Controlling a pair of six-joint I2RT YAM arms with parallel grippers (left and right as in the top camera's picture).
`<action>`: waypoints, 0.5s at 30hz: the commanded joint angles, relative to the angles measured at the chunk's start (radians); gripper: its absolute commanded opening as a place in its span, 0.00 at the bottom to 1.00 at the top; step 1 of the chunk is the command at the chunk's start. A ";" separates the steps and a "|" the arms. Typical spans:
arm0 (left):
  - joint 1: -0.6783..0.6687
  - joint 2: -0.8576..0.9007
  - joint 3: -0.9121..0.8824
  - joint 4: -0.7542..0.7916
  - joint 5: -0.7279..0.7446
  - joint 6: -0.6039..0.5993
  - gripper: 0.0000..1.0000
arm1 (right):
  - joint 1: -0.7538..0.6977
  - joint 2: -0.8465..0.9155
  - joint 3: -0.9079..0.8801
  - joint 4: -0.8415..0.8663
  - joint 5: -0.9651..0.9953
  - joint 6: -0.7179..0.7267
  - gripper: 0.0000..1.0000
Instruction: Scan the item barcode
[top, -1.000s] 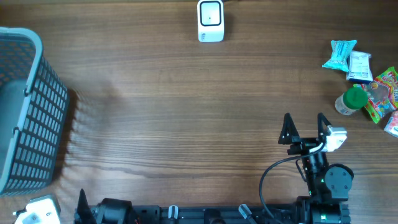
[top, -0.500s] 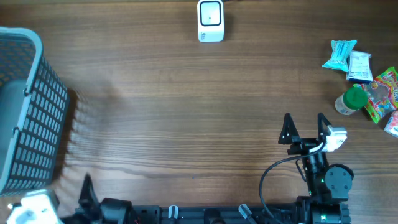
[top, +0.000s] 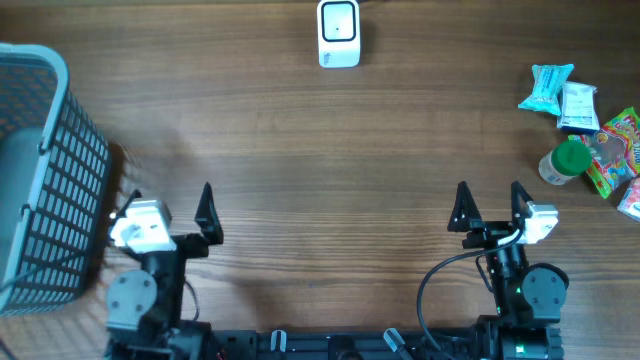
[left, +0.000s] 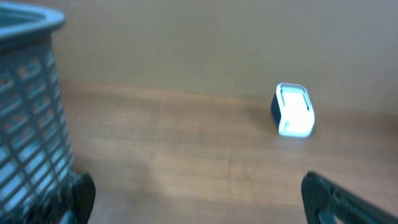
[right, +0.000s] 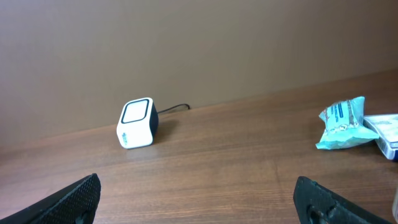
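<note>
Left gripper (top: 168, 200) and right gripper (top: 488, 195) both wide open, holding nothing. Barcode scanner (top: 339, 33) sits centered, I'd guess so either can reach; snack pile (top: 600, 140) right, basket (top: 75, 190) left, presumably for drop-off.

We see a brown wooden table (top: 320, 180), its grain running left to right. At the far edge, near the middle, stands a white scanner (top: 338, 33). A grey-blue mesh basket (top: 45, 170) sits at the left end. At the right end we find a cluster: a teal packet (top: 548, 86), a small white packet (top: 577, 106) touching it, a green-capped bottle (top: 566, 161) and a colourful packet (top: 618, 145).
</note>
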 joint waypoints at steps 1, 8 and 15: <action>0.061 -0.083 -0.151 0.132 0.085 -0.002 1.00 | 0.004 -0.005 -0.001 0.004 0.013 0.002 1.00; 0.074 -0.132 -0.278 0.245 0.054 0.009 1.00 | 0.004 -0.005 -0.001 0.004 0.013 0.002 1.00; 0.121 -0.165 -0.356 0.354 0.047 0.009 1.00 | 0.004 -0.005 -0.001 0.004 0.013 0.002 1.00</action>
